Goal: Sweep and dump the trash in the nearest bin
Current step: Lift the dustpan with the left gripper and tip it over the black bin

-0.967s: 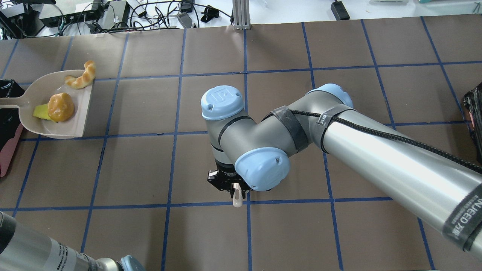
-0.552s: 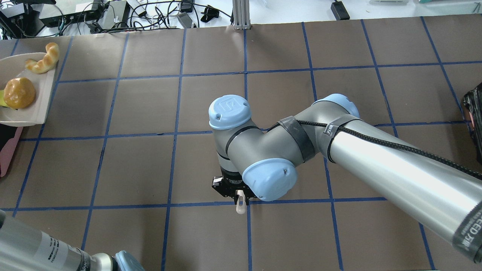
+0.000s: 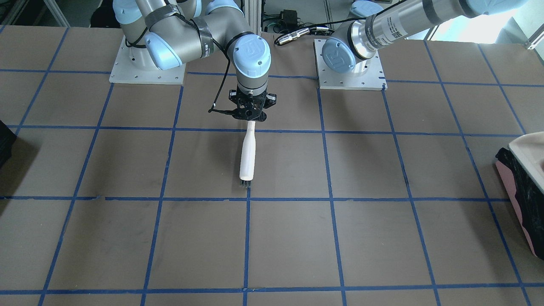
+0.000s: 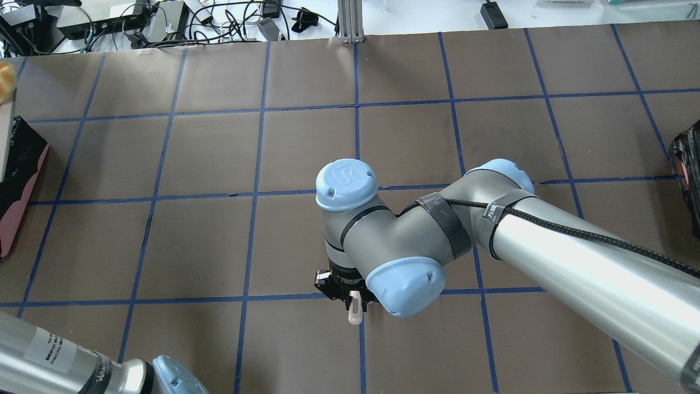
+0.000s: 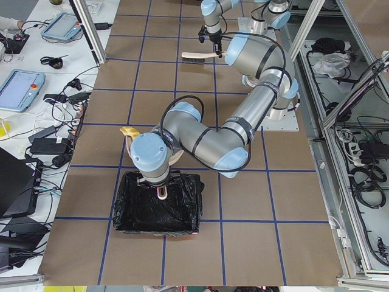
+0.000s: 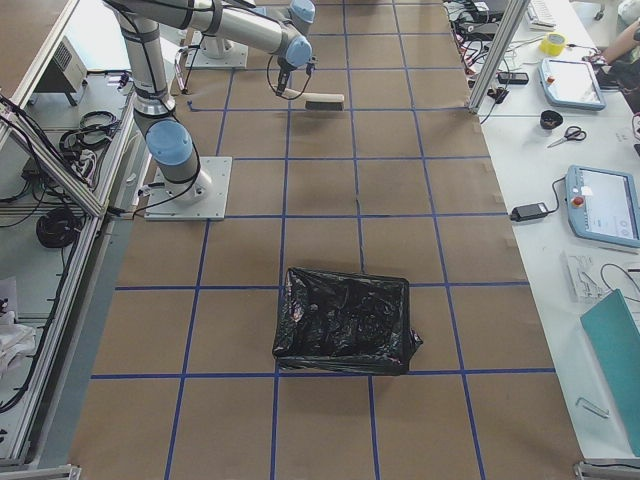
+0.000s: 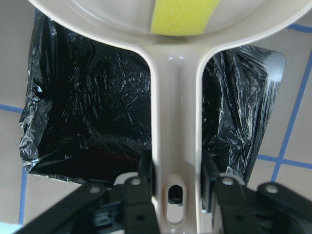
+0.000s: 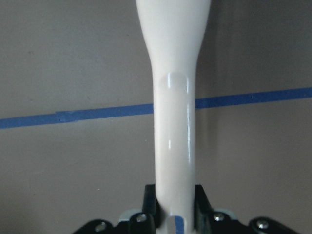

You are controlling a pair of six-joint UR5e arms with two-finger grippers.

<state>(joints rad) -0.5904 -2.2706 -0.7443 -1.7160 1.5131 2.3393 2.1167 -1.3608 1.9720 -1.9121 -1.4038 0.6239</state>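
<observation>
While in dustpan, wedge beyond jaws

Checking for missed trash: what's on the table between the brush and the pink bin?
Nothing; the front-facing view shows only bare, blue-taped table between the brush and the bin.

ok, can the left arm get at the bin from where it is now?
Probably yes. The left gripper, shut on the dustpan by its handle, hangs directly over the bin, with only open bag below it. The right gripper holds the brush well away at mid-table.
</observation>
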